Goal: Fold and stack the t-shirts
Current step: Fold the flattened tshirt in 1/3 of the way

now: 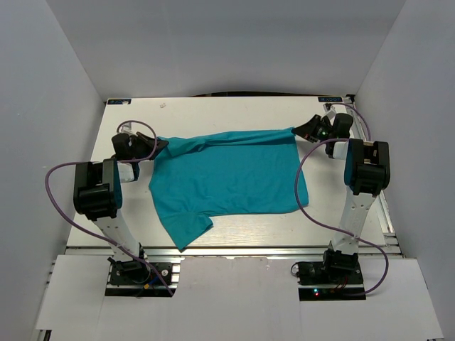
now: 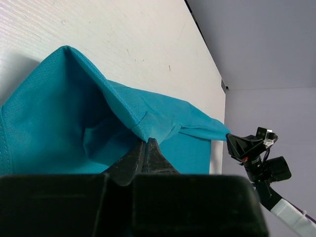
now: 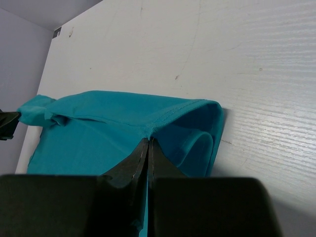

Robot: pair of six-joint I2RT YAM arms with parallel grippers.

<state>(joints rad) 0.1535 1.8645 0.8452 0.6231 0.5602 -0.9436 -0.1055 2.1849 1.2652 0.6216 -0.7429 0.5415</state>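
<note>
Left gripper and right gripper each clamp the t-shirt at its upper corners. Uneven pulling could slip either thin hold.

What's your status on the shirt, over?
Left gripper shut on shirt corner. Right gripper shut on the opposite corner. Far edge stretched between them, rest lying on table. No obstruction seen.
</note>
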